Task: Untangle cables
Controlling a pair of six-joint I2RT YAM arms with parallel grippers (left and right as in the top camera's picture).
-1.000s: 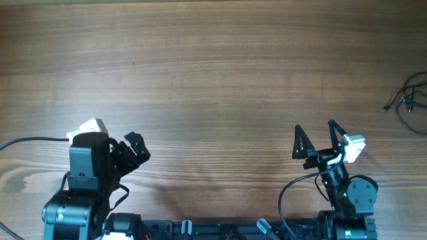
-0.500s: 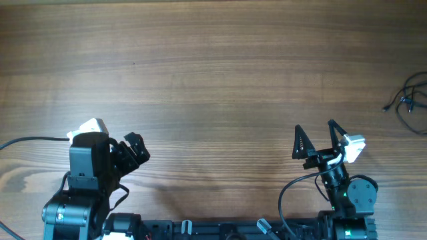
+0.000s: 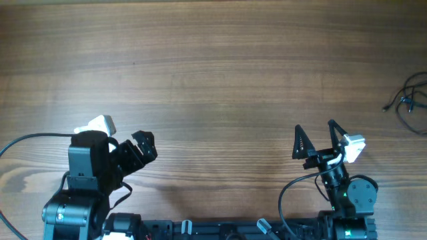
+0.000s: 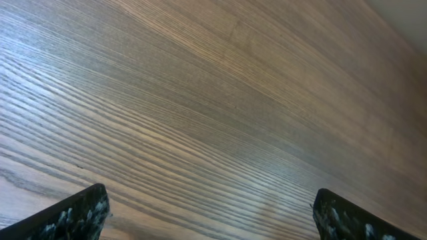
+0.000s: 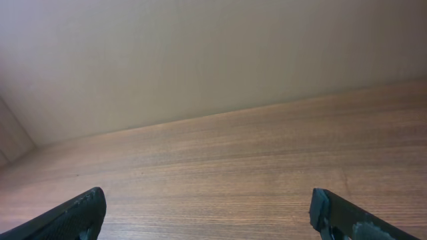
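The cables [image 3: 411, 100] are thin black wires in loose loops at the far right edge of the table, partly cut off by the overhead view's edge. My left gripper [image 3: 143, 148] is at the near left, open and empty; its two fingertips show at the bottom corners of the left wrist view [image 4: 210, 213] with bare wood between them. My right gripper [image 3: 316, 139] is at the near right, open and empty, well short of the cables; the right wrist view [image 5: 210, 213] shows only wood between its fingers. Neither wrist view shows the cables.
The wooden table [image 3: 213, 80] fills the overhead view. A thick black lead [image 3: 30, 141] runs from the left arm's white camera unit to the left edge. The arm bases stand along the near edge.
My left gripper has shifted a little to the right and turned. The right arm and the cables have not moved.
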